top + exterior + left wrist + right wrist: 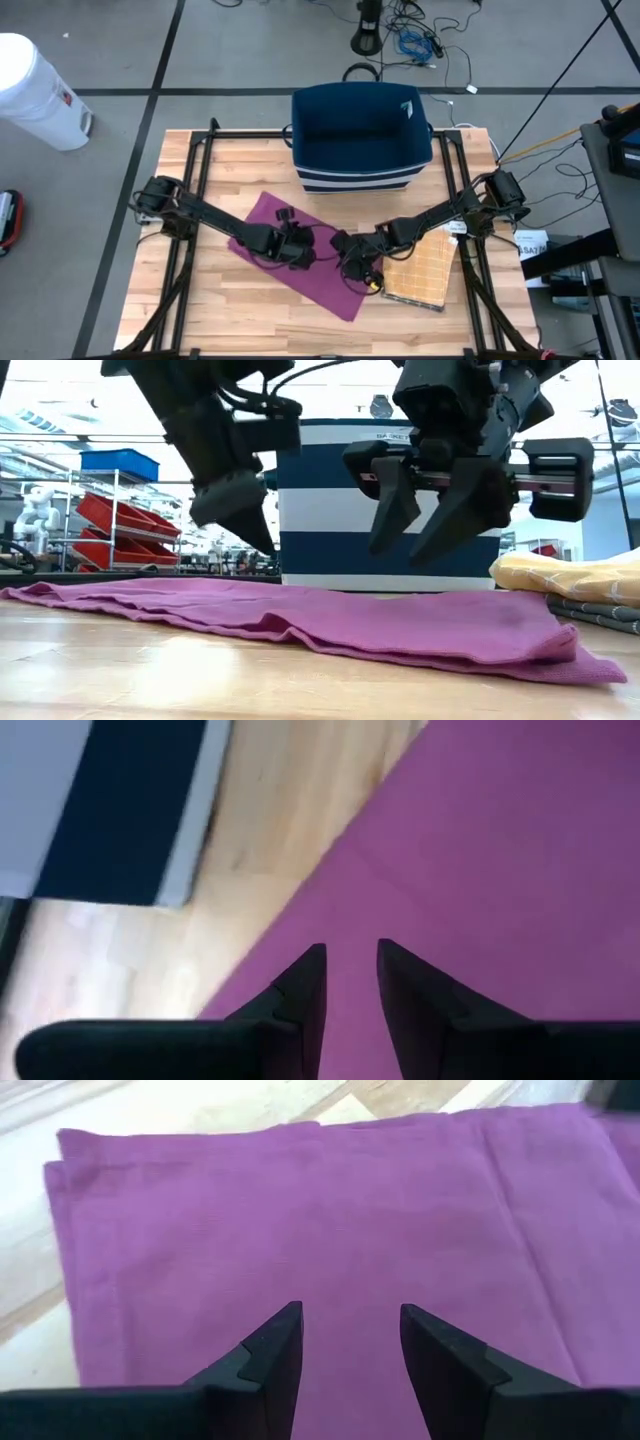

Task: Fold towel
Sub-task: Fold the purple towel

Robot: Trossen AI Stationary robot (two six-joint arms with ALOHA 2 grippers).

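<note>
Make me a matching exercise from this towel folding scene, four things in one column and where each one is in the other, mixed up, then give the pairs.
Things:
1. purple towel
2. navy basket
3. yellow cloth stack
4. white bin

Places:
A. on the floor, off the table's far left corner
B. spread flat at the table's middle, under both tools
C. at the table's far edge, centre
D. on the table, right of the towel

Pairs: 1-B, 2-C, 3-D, 4-A

Grey tiled floor (230,60) surrounds the wooden table (200,290); a white bin (35,90) stands nearby, cables (420,40) trail, and red-binned shelving (120,520) lines the bright room.
</note>
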